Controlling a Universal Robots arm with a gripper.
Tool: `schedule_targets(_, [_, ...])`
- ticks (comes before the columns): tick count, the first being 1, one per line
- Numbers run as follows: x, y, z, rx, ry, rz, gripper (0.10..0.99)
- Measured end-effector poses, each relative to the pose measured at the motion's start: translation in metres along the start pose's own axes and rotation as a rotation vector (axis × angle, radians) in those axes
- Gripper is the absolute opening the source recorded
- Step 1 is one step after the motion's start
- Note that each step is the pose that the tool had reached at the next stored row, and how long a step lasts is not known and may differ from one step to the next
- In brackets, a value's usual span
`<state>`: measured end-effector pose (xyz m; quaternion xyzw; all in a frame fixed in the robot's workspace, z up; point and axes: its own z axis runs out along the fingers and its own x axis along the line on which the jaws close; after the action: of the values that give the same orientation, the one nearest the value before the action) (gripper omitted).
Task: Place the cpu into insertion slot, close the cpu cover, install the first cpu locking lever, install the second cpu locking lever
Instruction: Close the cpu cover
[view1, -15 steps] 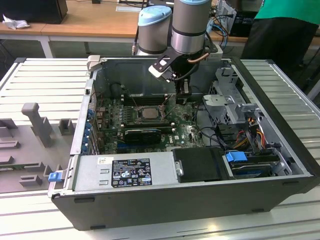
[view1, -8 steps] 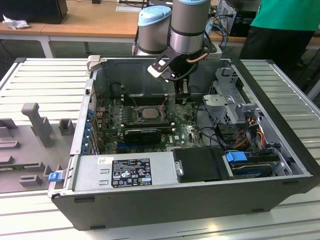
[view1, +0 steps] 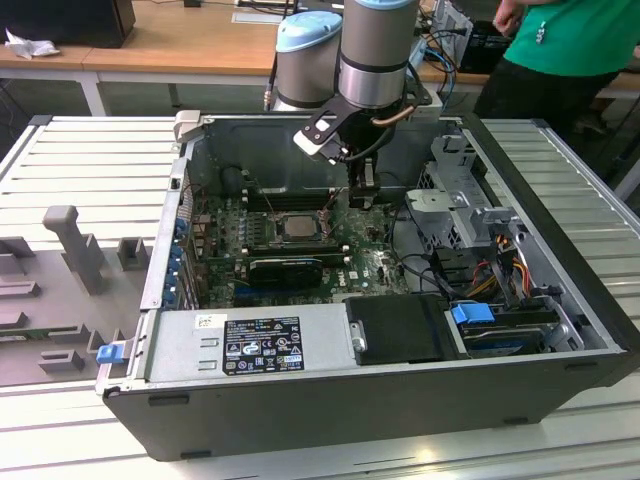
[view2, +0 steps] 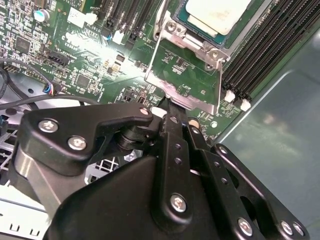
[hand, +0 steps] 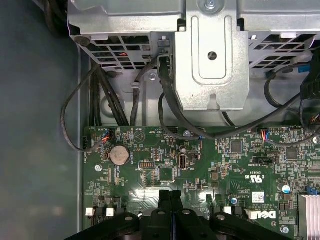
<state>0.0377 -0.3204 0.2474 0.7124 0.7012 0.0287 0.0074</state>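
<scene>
**Gripper is shut on nothing near the raised cpu cover beside the seated chip**

Closest in the second wrist view is the black linkage of the gripper (view2: 172, 106); its fingers are drawn almost together, empty, near the free edge of the cpu cover (view2: 162, 84). The cover stands tilted up off the socket, and green motherboard (hand: 200, 165) shows through its square window; just past its hinged side the cpu (view2: 217, 12) lies flat in the insertion slot (view2: 176, 29), pale face uncovered; long black RAM slots (view2: 260, 55) run beside it. In the exterior view the arm reaches down into the open computer case (view1: 400, 400); a person in a green top (view1: 570, 40) stands behind.
</scene>
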Motion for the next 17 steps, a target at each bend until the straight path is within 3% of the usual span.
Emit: schedule_targets(17, [-0.0001,-0.0085,-0.0004,0.0,0.0002,0.0,0.106])
